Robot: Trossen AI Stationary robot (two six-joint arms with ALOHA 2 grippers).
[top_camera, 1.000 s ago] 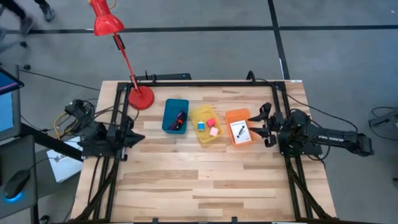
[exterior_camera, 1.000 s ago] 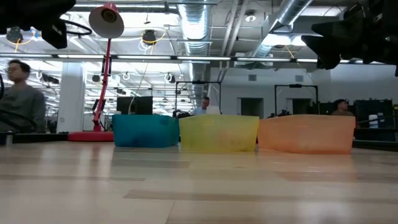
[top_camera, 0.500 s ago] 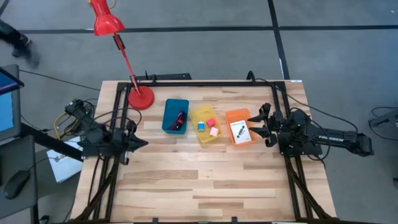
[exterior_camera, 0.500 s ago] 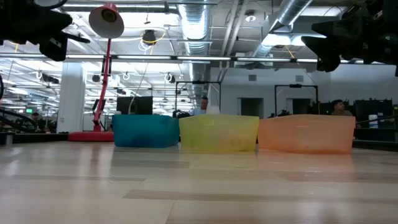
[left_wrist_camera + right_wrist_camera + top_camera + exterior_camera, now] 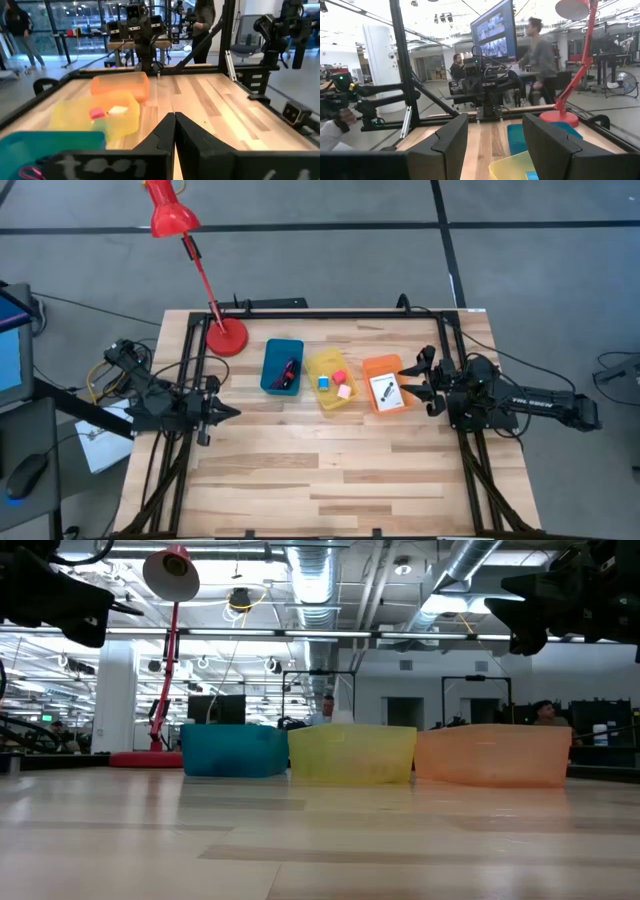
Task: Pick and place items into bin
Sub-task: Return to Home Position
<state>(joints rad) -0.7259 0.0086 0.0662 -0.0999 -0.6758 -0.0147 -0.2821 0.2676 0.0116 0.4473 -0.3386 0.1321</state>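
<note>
Three bins stand in a row across the far half of the table. The blue bin (image 5: 283, 366) holds the dark red cord (image 5: 289, 370). In the yellow bin (image 5: 333, 381) lie the red block (image 5: 338, 377), the pink block (image 5: 345, 391) and the light-blue block (image 5: 324, 382). The white card with a black mark (image 5: 386, 390) rests in the orange bin (image 5: 386, 384). My left gripper (image 5: 235, 413) hovers shut by the table's left edge, nearer than the blue bin; its fingers (image 5: 174, 120) meet. My right gripper (image 5: 414, 381) is open just right of the orange bin, its fingers (image 5: 462, 135) apart.
A red desk lamp stands with its base (image 5: 227, 338) on the far left corner, its arm reaching beyond the table. Black frame rails (image 5: 330, 313) run along the far edge and both sides. Bare wood (image 5: 330, 470) fills the near half. People move in the room behind.
My left gripper has swung a little toward the table's right and near edge, farther in over the table. The right arm has kept still. A person at the room's left has gone from the low view.
</note>
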